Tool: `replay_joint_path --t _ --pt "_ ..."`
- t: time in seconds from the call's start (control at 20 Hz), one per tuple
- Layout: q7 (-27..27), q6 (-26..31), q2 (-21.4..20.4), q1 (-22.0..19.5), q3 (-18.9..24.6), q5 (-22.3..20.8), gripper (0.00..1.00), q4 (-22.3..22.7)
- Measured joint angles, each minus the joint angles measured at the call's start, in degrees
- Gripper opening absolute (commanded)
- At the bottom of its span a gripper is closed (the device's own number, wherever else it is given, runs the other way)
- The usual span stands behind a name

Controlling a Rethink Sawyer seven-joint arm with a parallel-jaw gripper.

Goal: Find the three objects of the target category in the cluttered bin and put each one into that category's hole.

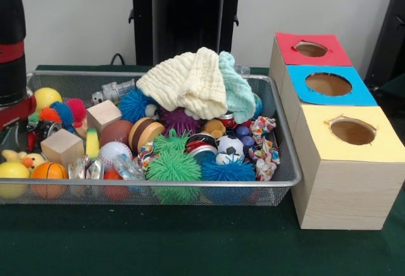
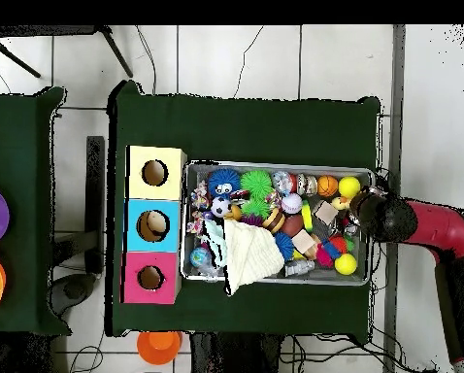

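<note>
The wire mesh bin [image 1: 158,185] is full of clutter; it also shows in the overhead view [image 2: 275,164]. A yellow duckling [image 1: 23,159] with an orange beak lies at the bin's left end in the front view, by the front rim. An orange black-striped toy shows. The red-surround hole [image 1: 311,49] is at the far end of the wooden box, beside the bin; in the overhead view it [image 2: 150,278] is the lowest hole. My gripper [image 1: 20,130] hangs low over the bin's left end, just behind the duckling; in the overhead view it [image 2: 370,212] is over the bin's right end. Its state is hidden.
A pale yellow cloth [image 1: 190,81] and a mint cloth [image 1: 238,90] are heaped at the bin's back. Green [image 1: 172,166] and blue [image 1: 228,170] puffer balls, wooden cubes [image 1: 62,146], yellow balls [image 1: 47,97] and a small basketball [image 1: 49,171] fill it. The blue [image 1: 328,84] and yellow [image 1: 352,131] holes are nearer.
</note>
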Motion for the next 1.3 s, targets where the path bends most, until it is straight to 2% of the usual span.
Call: replay_joint_path --t 0.4,0.6,1.3 --pt "0.0 -0.02 -5.35 -3.85 3.02 5.22 1.0 7.24" --pt "0.0 -0.08 -6.92 -4.71 3.77 6.36 1.0 9.48" --pt "0.0 -3.38 -7.98 -4.84 5.39 6.63 1.0 13.11"
